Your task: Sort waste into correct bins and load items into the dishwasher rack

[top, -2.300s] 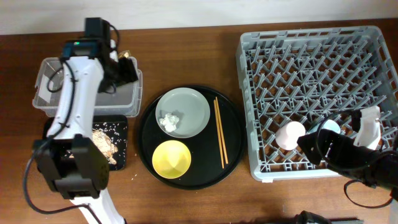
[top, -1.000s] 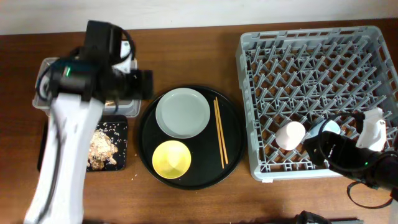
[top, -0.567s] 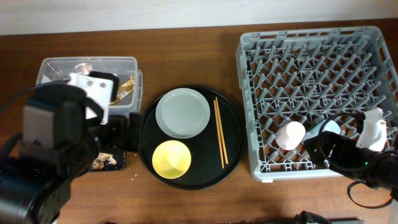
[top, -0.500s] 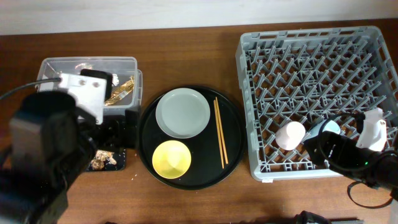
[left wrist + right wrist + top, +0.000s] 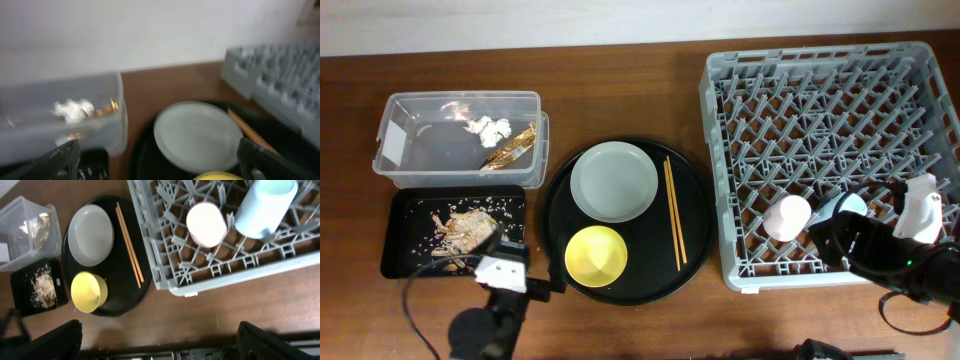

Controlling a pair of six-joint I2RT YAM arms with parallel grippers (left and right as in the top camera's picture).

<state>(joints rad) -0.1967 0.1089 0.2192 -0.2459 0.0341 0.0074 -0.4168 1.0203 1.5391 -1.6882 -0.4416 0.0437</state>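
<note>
My left gripper (image 5: 159, 159) and right gripper (image 5: 159, 341) both gape wide, empty. Tissue wad (image 5: 488, 127) and wrapper (image 5: 510, 148) lie in the clear tub (image 5: 460, 98) — pink cup (image 5: 787, 215) and blue cup (image 5: 848, 205) in the rack (image 5: 820, 90)

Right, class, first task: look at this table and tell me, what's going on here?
Two robot arms are sorting waste and loading a rack. The tissue and wrapper lie in the tub, and the scraps in the shallow tray. The pink cup and blue cup sit in the rack. The plate, bowl and chopsticks are on the round tray, not yet loaded. The left tool and right tool are open, holding nothing.
</note>
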